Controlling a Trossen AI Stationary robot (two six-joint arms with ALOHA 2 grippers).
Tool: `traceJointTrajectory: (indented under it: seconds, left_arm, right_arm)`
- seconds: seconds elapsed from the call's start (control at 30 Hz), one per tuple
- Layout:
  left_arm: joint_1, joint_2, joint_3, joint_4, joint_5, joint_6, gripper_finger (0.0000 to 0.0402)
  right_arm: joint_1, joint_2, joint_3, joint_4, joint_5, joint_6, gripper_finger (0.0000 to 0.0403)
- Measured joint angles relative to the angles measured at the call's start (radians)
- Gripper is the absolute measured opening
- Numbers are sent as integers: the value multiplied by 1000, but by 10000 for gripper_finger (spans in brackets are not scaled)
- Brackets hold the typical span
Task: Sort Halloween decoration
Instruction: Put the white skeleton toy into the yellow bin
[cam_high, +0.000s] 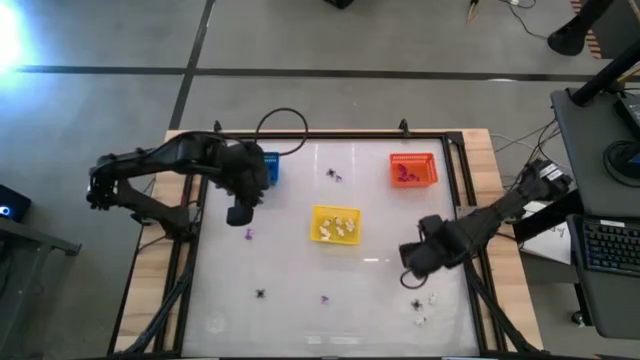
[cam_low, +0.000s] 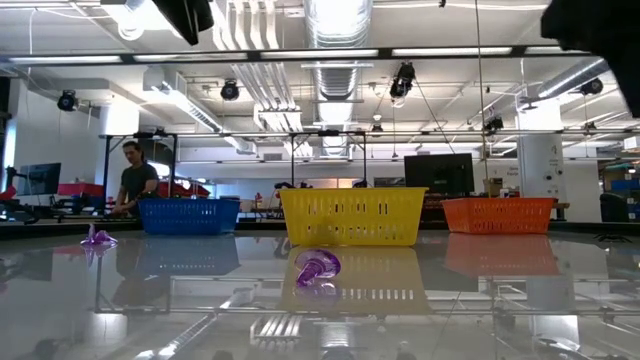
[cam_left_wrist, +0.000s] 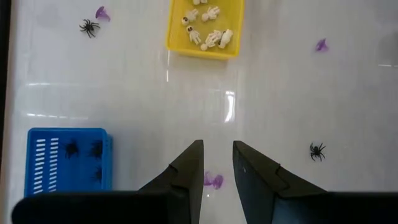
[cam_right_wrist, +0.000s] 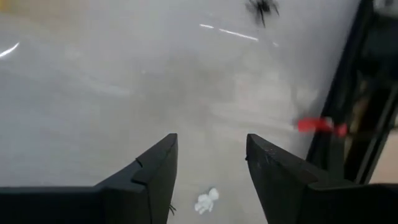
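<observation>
Table's white trinket, near right end effector.

A large open robotics lab or industrial workspace is shown. Exposed silver ventilation ducts and hanging black spotlights are seen overhead in the low view, with dark computer monitors at about 1 o'clock and a person in a dark top at workbenches at about 10 o'clock. A bare grey concrete floor is seen around the white glossy table.
</observation>
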Motion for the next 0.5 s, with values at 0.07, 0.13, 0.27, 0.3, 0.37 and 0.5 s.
traceJointTrajectory:
  seconds: [0.07, 0.13, 0.27, 0.3, 0.37, 0.5]
  left_arm:
    - [0, -8, 0, 0, 0, 0, 68]
    - [0, -15, -4, 1, 0, 0, 68]
    - [0, -18, -5, 1, -1, -10, 68]
    - [0, -18, -5, 1, 0, -12, 68]
    - [0, -19, -5, 1, 0, -14, 68]
    - [0, -12, -5, 1, 0, -14, 68]
  right_arm:
    - [39, 28, -2, 3, -23, 84, 186]
    - [77, 58, -3, 16, -45, 143, 187]
    - [148, 114, -6, 104, -52, 234, 187]
    - [164, 130, -6, 124, -51, 257, 187]
    - [192, 163, -6, 154, -49, 300, 187]
    - [242, 227, -6, 168, -67, 396, 187]
